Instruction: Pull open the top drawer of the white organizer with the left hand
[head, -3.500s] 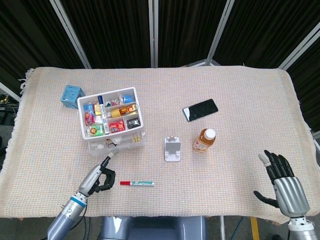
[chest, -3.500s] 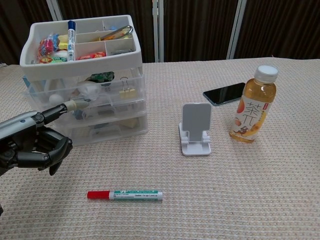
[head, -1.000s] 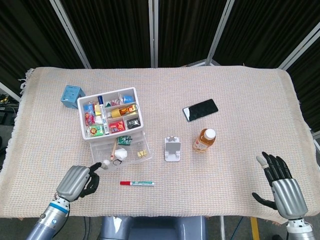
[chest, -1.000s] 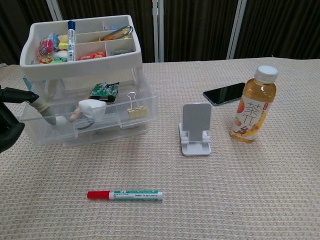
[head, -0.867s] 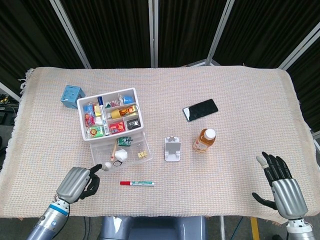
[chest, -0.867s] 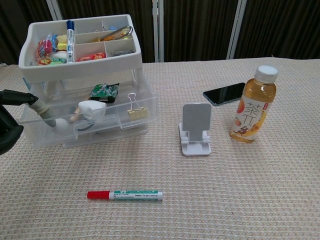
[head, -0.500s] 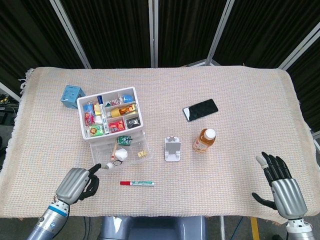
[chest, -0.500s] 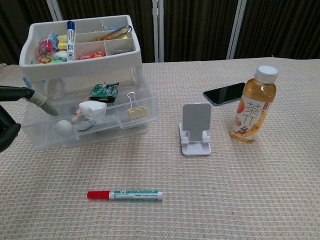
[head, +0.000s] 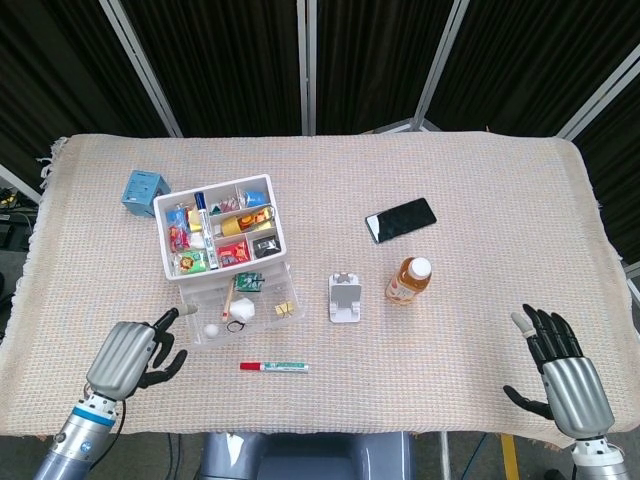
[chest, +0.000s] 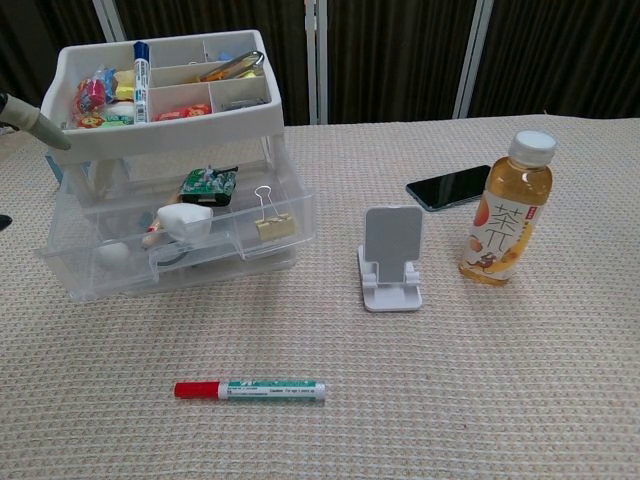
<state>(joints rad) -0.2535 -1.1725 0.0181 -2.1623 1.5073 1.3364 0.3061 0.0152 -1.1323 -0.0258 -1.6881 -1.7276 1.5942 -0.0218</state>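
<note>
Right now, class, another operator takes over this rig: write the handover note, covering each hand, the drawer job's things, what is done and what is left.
Left hand: open, holding nothing, off the drawer, beside its front left corner.
Right hand: open, idle at the table's near right edge.
White organizer: on the cloth, left of the phone stand.
Top drawer: pulled well out; a binder clip and small items show inside.
Done: the drawer is open.
Left: nothing obvious; probably just park the left hand.
</note>
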